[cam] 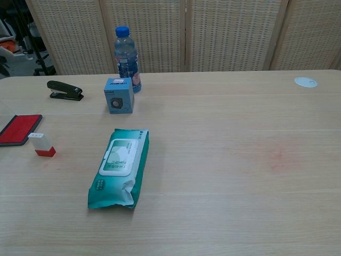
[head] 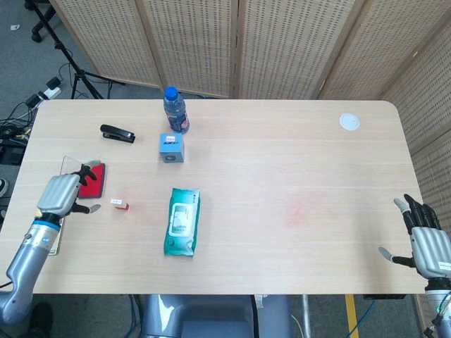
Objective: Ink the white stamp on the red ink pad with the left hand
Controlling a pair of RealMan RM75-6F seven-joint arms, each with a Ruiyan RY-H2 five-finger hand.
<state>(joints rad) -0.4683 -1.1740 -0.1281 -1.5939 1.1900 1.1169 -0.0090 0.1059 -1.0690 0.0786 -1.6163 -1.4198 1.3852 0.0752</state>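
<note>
The white stamp (head: pixel 120 205) with its red base (cam: pixel 41 144) stands on the table by itself, just right of the red ink pad (cam: pixel 19 129). In the head view my left hand (head: pixel 62 193) hovers at the pad's (head: pixel 95 177) left side with fingers apart and nothing in it, a short way left of the stamp. It does not show in the chest view. My right hand (head: pixel 425 241) is near the front right corner of the table, fingers spread and empty.
A green wipes pack (head: pixel 183 220) lies right of the stamp. Behind it are a small blue box (head: pixel 170 148), a water bottle (head: pixel 175 109) and a black stapler (head: pixel 117 133). A white disc (head: pixel 349 122) lies far right at the back.
</note>
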